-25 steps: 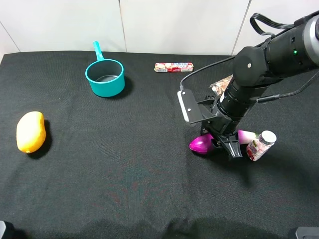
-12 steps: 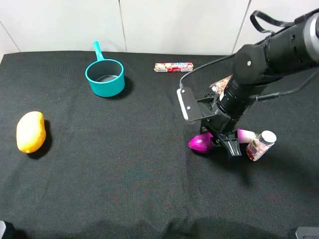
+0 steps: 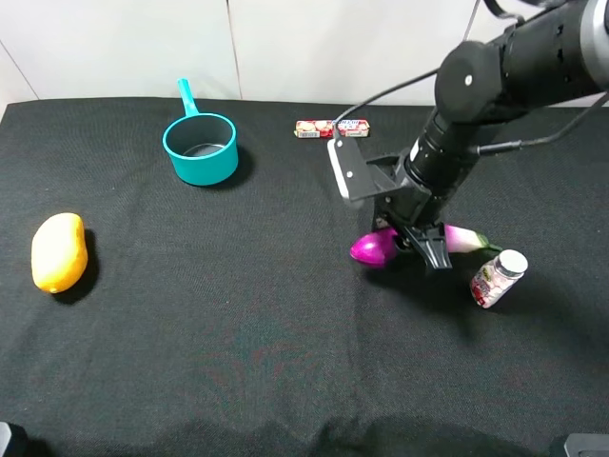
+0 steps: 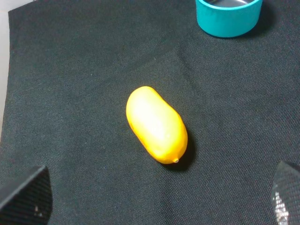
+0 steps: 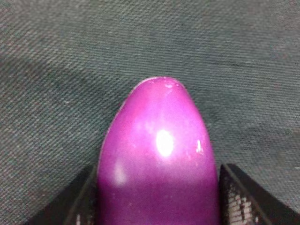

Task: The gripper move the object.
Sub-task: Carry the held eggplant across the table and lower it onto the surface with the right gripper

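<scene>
The magenta-purple eggplant [image 3: 373,248] hangs just above the black cloth right of centre, its whitish end and green stem [image 3: 468,239] pointing right. My right gripper [image 3: 417,244] is shut on its middle; the right wrist view shows the glossy purple tip [image 5: 159,154] between the two black fingers [image 5: 236,197]. My left gripper [image 4: 159,206] is open and empty, its fingertips [image 4: 26,199] showing at the edges of the left wrist view, above the yellow mango [image 4: 156,124].
A teal pot [image 3: 201,146] stands at the back left, also in the left wrist view [image 4: 228,16]. The mango [image 3: 59,251] lies at far left. A white-capped bottle [image 3: 498,278] lies right of the eggplant. A snack bar [image 3: 331,128] lies at the back.
My right gripper has lifted the eggplant and carried it up and slightly left, away from the bottle. The left arm has not moved.
</scene>
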Controlling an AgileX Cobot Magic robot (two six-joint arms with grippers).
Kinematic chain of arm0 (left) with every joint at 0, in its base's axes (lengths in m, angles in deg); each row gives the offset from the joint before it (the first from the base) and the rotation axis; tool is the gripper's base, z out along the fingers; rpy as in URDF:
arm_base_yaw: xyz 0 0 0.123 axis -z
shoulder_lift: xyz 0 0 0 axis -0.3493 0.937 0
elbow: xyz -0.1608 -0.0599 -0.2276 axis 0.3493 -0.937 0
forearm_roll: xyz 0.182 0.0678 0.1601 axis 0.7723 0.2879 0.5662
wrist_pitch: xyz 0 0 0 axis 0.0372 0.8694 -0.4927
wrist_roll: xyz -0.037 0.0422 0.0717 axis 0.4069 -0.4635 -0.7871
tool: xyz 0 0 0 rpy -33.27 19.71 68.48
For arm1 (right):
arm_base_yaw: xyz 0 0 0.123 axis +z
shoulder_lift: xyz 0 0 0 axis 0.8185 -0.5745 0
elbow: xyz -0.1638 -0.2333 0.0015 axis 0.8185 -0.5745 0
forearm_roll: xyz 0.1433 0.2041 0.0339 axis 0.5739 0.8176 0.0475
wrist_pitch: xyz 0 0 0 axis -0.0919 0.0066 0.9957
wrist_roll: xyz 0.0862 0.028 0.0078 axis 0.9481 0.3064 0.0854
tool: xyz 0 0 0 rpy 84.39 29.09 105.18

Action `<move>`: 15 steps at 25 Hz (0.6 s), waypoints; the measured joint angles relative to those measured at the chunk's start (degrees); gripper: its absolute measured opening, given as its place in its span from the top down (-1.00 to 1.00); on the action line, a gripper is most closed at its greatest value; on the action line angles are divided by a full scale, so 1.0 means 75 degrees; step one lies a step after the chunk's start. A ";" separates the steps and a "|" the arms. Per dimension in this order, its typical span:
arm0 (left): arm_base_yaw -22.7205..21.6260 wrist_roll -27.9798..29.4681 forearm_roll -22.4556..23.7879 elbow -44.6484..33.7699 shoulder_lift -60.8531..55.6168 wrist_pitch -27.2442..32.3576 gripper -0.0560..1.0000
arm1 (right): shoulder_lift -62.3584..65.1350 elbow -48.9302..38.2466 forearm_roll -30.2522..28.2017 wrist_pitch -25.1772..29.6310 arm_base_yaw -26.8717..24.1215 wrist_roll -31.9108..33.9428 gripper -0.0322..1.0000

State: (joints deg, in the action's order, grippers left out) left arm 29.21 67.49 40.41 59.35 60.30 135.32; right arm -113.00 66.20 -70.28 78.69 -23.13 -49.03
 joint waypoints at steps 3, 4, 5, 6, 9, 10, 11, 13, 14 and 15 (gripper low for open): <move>0.0000 0.0000 0.0000 0.0000 0.0000 0.0000 -0.98 | 0.0000 0.0325 -0.0160 0.0132 0.0053 0.0341 0.17; 0.0000 0.0000 0.0000 0.0000 0.0000 0.0000 -0.98 | 0.0000 0.0416 -0.0276 0.0164 0.0094 0.0483 0.17; 0.0000 0.0000 0.0000 0.0000 0.0000 0.0000 -0.98 | 0.0000 0.0525 -0.0364 0.0225 0.0164 0.0689 0.17; 0.0000 0.0000 0.0000 0.0000 0.0000 0.0000 -0.98 | 0.0000 0.0635 -0.0492 0.0270 0.0213 0.0933 0.17; 0.0000 0.0000 0.0000 0.0000 0.0000 0.0000 -0.98 | 0.0000 0.0916 -0.0752 0.0462 0.0291 0.1645 0.17; 0.0000 0.0000 0.0000 0.0000 0.0000 0.0000 -0.98 | 0.0000 0.0995 -0.0796 0.0525 0.0291 0.1855 0.17; 0.0000 0.0000 0.0000 0.0000 0.0000 0.0000 -0.98 | 0.0000 0.1051 -0.0841 0.0587 0.0291 0.2005 0.17; 0.0000 0.0000 0.0000 0.0000 0.0000 0.0000 -0.98 | 0.0000 0.1180 -0.0891 0.0725 0.0291 0.2270 0.17; 0.0000 0.0000 0.0000 0.0000 0.0000 0.0000 -0.98 | 0.0000 0.1250 -0.0900 0.0785 0.0291 0.2376 0.17; 0.0000 0.0000 0.0000 0.0000 0.0000 0.0000 -0.98 | 0.0000 0.1310 -0.0908 0.0843 0.0291 0.2460 0.17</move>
State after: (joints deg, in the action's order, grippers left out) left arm 29.21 67.49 40.41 59.35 60.30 135.32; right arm -113.00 76.03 -77.09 85.01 -20.94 -30.57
